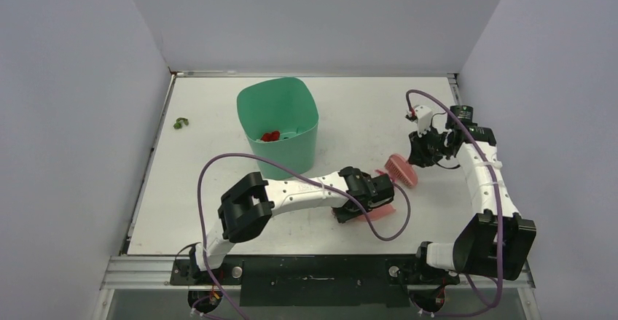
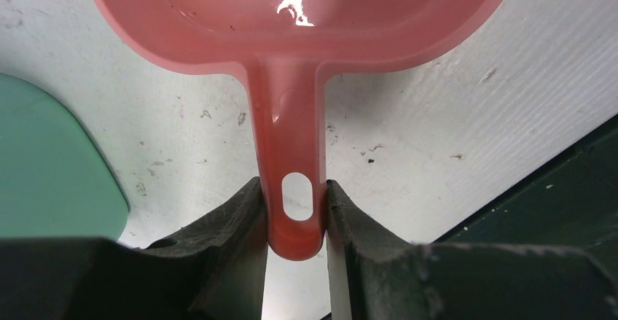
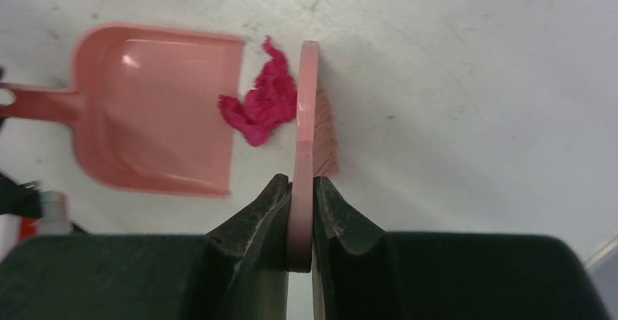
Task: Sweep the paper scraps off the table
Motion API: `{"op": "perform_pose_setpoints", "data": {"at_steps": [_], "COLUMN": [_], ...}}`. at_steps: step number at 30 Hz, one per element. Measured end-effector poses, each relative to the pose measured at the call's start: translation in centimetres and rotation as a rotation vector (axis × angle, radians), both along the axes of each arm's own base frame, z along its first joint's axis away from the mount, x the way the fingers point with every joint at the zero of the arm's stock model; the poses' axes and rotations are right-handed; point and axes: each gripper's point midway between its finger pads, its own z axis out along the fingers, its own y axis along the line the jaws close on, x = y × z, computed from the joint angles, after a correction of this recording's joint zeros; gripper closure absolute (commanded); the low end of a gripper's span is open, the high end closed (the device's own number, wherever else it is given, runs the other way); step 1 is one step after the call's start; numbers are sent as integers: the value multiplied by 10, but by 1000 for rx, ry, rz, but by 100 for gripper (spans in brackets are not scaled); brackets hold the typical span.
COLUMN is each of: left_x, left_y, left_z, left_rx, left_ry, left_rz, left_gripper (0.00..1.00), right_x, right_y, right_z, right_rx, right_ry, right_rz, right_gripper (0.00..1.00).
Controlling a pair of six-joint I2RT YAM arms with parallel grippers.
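Note:
A red paper scrap (image 3: 266,105) lies on the white table (image 1: 218,101) between the mouth of the pink dustpan (image 3: 157,108) and the pink brush (image 3: 306,116), touching both. My right gripper (image 3: 300,189) is shut on the brush handle; the brush (image 1: 401,169) also shows in the top view. My left gripper (image 2: 291,196) is shut on the dustpan handle (image 2: 288,138), with the pan flat on the table. An olive green scrap (image 1: 180,122) lies alone near the table's left edge. Red scraps (image 1: 271,136) lie inside the green bin.
A tall green bin (image 1: 277,127) stands at the table's middle back, just left of the dustpan; its side shows in the left wrist view (image 2: 44,167). Grey walls enclose the table on three sides. The metal front edge (image 1: 313,269) carries both arm bases.

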Motion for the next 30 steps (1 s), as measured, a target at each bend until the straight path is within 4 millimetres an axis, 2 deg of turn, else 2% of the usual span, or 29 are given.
{"op": "perform_pose_setpoints", "data": {"at_steps": [4,7,9,13,17,21,24,27,30], "left_x": [5,9,12,18,21,23,26,27,26], "left_y": [-9,-13,-16,-24,-23,-26,-30,-30,-26], "left_z": [4,6,7,7,3,7,14,24,42], "left_rx": [-30,-47,-58,-100,-136,-179,-211,-234,-258], "left_ry": [-23,-46,-61,-96,-123,-142,-162,-171,-181], "left_rz": [5,11,15,26,37,55,69,84,87], "left_gripper": [100,100,100,100,100,100,100,100,100], "right_x": [-26,-41,-46,-41,-28,-23,-20,-14,-8], "right_y": [23,31,29,6,-23,-32,-37,-53,-72], "right_z": [11,21,30,51,77,93,97,94,85], "right_rx": [109,161,176,169,123,86,86,85,84], "right_ry": [76,129,144,117,52,7,-6,-21,-33], "right_rz": [96,132,131,68,-2,-18,-47,-124,-206], "right_gripper": [95,95,95,95,95,95,95,95,95]}}
